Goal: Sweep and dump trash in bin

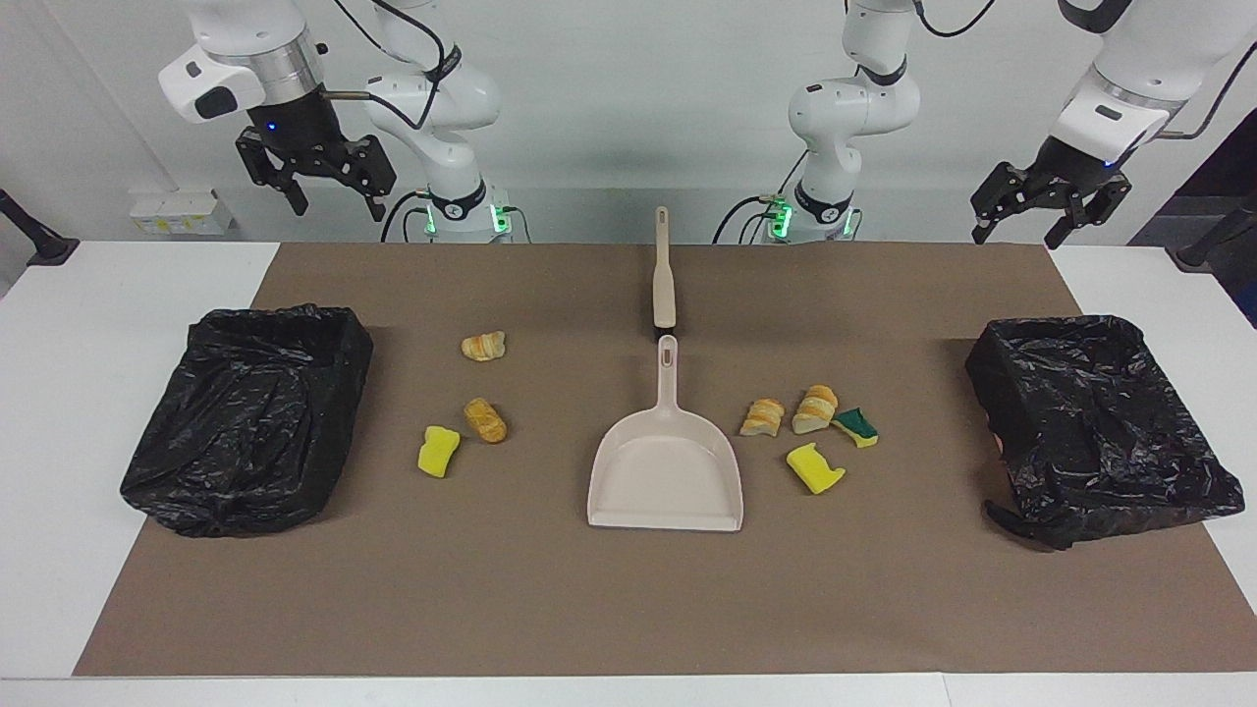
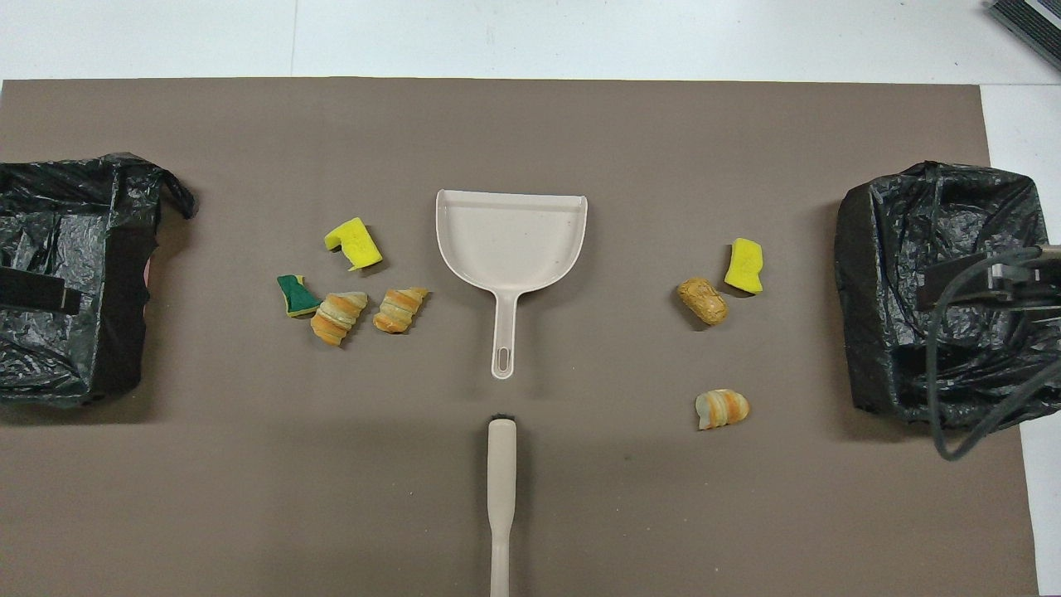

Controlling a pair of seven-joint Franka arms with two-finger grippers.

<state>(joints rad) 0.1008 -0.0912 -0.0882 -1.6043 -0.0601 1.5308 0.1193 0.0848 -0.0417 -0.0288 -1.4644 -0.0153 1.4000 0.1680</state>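
Brown matting centres the dustpan (image 1: 666, 471) and brush (image 1: 664, 270), trash (image 1: 815, 408) scattered to both sides between two bins (image 1: 250, 417), so either raised, empty, spread-fingered gripper, left (image 1: 1049, 211) or right (image 1: 314, 177), seems free to begin.

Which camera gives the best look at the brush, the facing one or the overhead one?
The facing view: the whole brush shows there, from its handle tip to the dark bristles beside the dustpan handle. The overhead view cuts the brush off at the bottom edge and shows just a sliver of bristles.
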